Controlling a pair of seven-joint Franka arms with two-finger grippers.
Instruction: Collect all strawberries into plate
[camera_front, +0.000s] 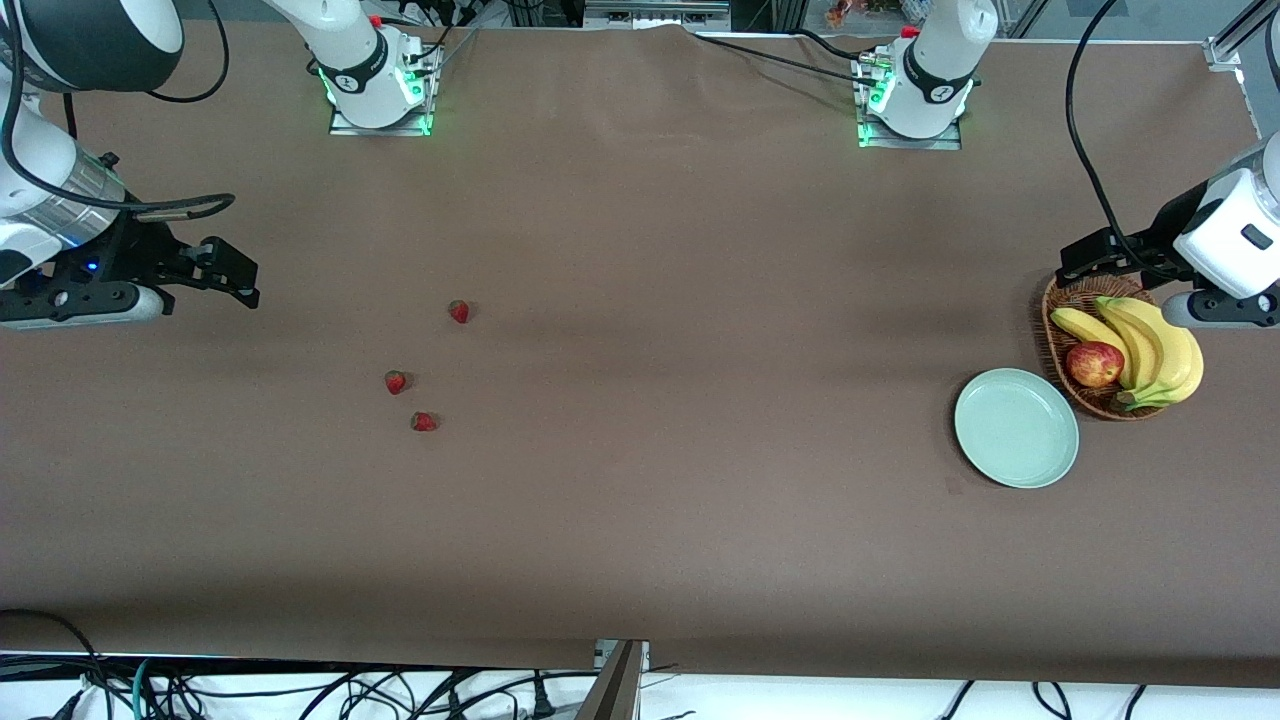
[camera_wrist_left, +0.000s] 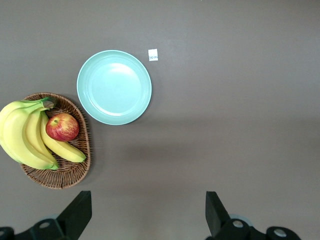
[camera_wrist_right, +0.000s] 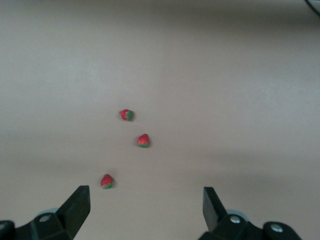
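Three small red strawberries lie loose on the brown table toward the right arm's end: one farthest from the front camera, one in the middle, one nearest. The right wrist view shows the same strawberries. My right gripper hangs open above bare table, apart from them. The pale mint-green plate sits bare toward the left arm's end. My left gripper is open over the table by the basket, holding nothing.
A brown wicker basket touches the plate's side; it holds bananas and a red-yellow apple. A small white tag lies on the table by the plate. Cables hang past the table's front edge.
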